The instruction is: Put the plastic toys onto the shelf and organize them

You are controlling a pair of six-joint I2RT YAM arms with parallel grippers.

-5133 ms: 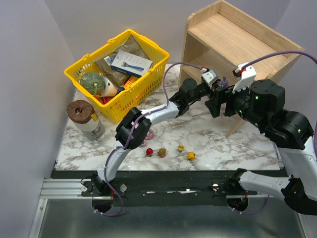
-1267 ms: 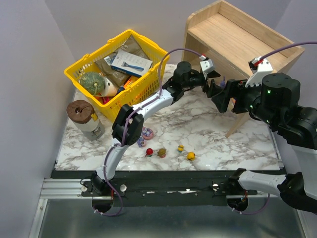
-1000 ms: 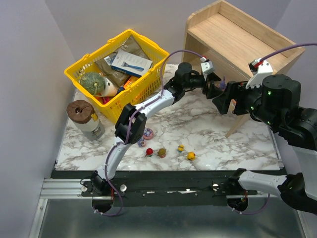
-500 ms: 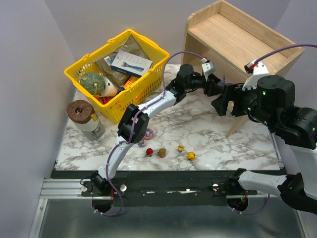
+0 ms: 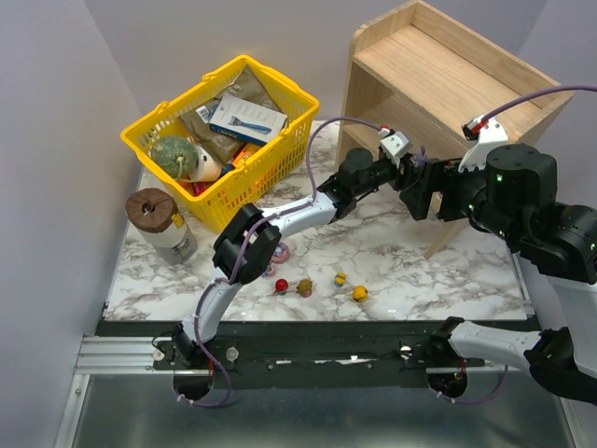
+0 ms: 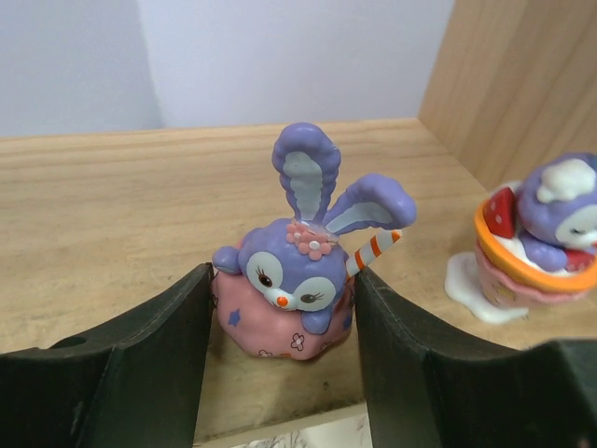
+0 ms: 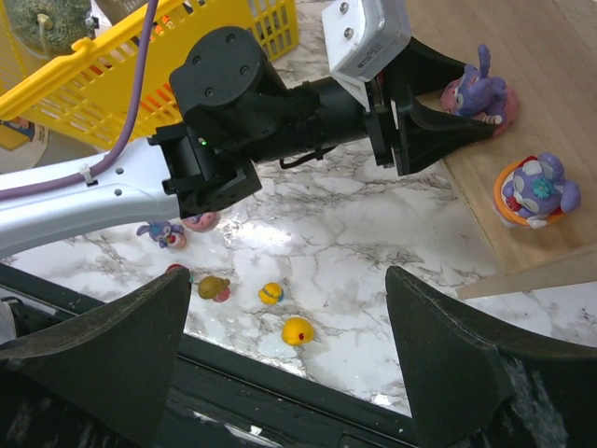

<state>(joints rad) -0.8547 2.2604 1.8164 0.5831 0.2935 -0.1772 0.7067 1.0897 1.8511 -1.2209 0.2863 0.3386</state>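
The left pincer (image 6: 282,313) grasps the purple long-eared plastic bunny (image 6: 297,275) between its fingers, set on the pale wooden shelf (image 6: 112,215). Placement seems nearly done; next it should let go and back straight out.

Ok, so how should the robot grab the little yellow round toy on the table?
Probably from straight above, pinching across the middle of the yellow round toy. It is low and ball-shaped with nothing to hook, and the marble table shows bare on all sides of it.

Top external: high over table (image 5: 392,252) 6 o'clock edge, facing down toward 12. Left wrist: close, level along lower shelf (image 6: 112,196). Right wrist: raised, angled down. Both wrist views share bunny figurine (image 7: 476,91).
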